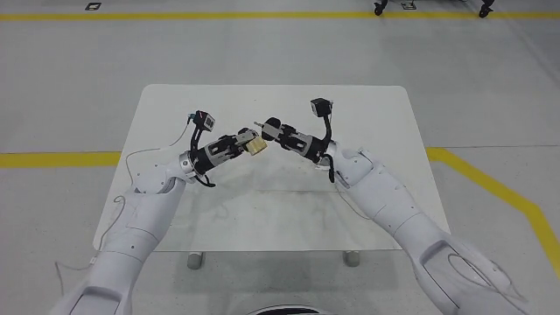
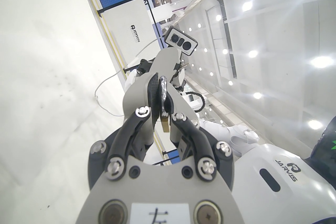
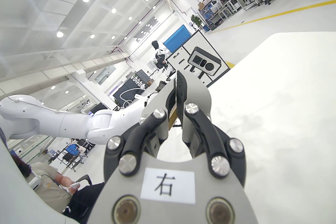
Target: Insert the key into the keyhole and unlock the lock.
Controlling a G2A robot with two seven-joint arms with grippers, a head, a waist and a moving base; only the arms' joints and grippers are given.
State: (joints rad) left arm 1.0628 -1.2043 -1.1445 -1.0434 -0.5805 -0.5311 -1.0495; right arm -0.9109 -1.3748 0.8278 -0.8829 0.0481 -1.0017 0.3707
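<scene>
The white table (image 1: 367, 219) lies below the padlock, and both arms meet in the air over its middle. The left gripper (image 1: 248, 143) is clamped on the brass padlock (image 1: 256, 147). The left wrist view shows the silver shackle (image 2: 163, 93) pinched between the pads, with the brass body hanging on the palm side of them. The right gripper (image 1: 266, 129) sits just beside the padlock, on its right side, with its fingers pressed together. A thin stub pointing out from them towards the padlock looks like the key (image 1: 258, 125). It is too small to make out its blade, or to tell whether it touches the lock.

The step in hand seems to be lining the key up with the keyhole, and I cannot see that it has gone in. The keyhole itself cannot be made out. The next move probably calls for the right arm to bring the key tip square to the padlock's keyhole face and push it in straight, while the left arm holds steady. Because the grip is on the shackle, the body may swing under that push.
</scene>
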